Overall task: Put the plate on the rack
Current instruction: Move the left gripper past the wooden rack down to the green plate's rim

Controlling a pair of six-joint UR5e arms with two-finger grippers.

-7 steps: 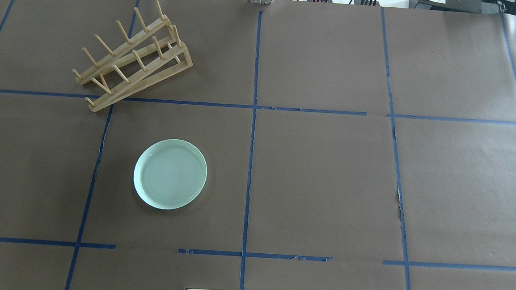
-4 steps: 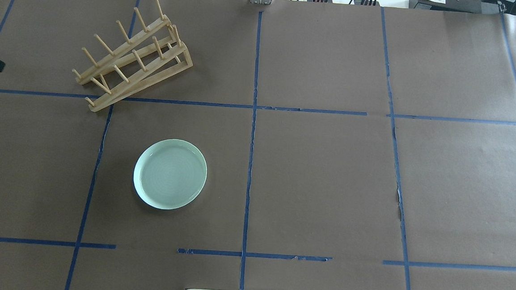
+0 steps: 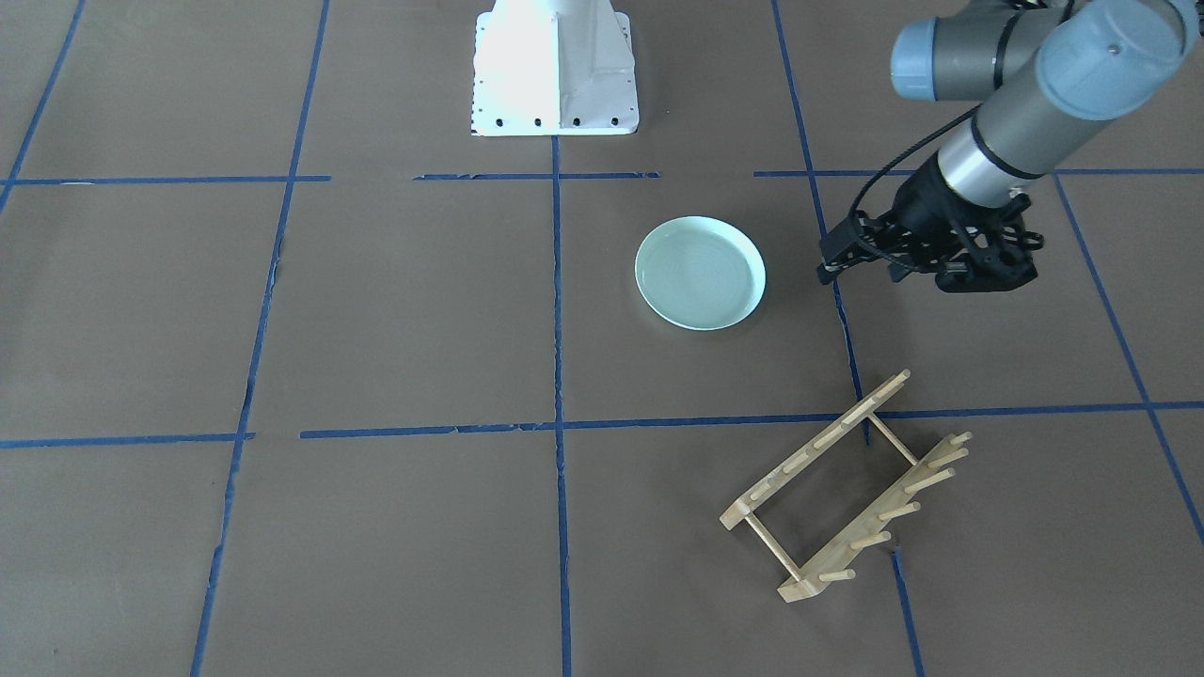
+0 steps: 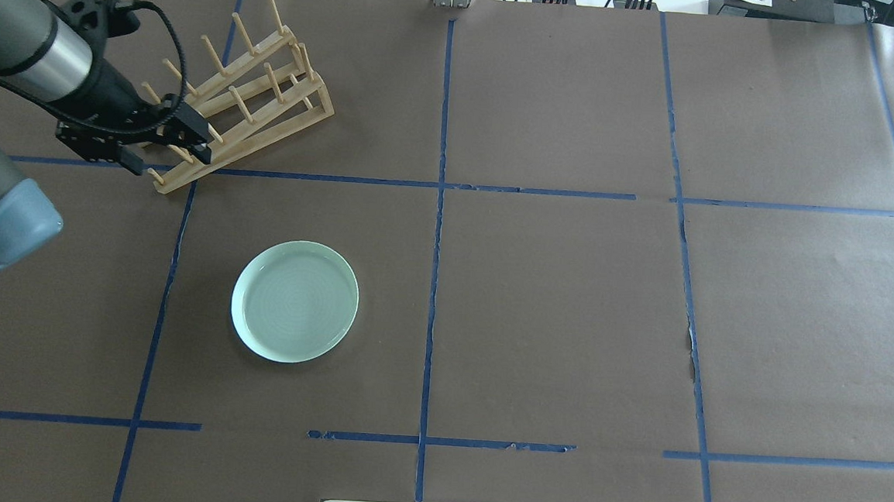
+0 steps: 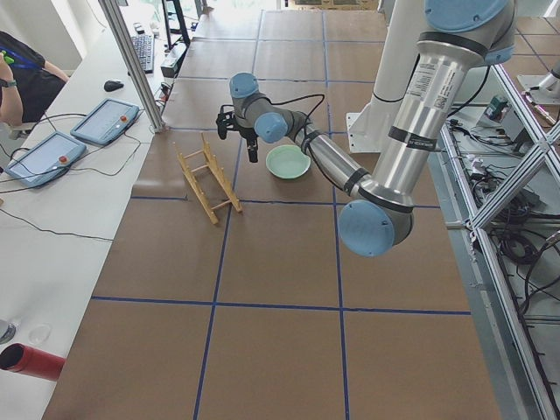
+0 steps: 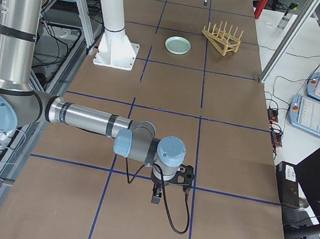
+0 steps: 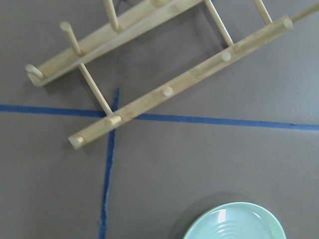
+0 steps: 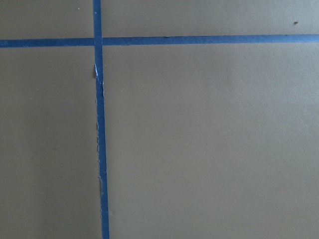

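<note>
The pale mint-green plate [image 4: 294,301] lies flat on the brown table, also in the front view [image 3: 701,273] and at the bottom of the left wrist view [image 7: 234,224]. The light wooden rack [image 4: 246,107] [image 3: 847,489] [image 7: 164,92] stands at the far left, apart from the plate. My left gripper [image 4: 169,162] hangs in the air between the rack and the plate, fingers apart and empty [image 3: 861,275]. My right gripper [image 6: 155,198] shows only in the exterior right view, low over bare table far from both; it is open.
Blue tape lines divide the brown table cover. The robot's white base [image 3: 555,94] stands at the table's near edge. Two tablets [image 5: 105,121] and cables lie on the side bench beyond the rack. A red cylinder [image 5: 31,360] lies on that bench.
My left arm has come in from the left edge and now hangs between the rack and the plate. The plate and rack have not moved.
</note>
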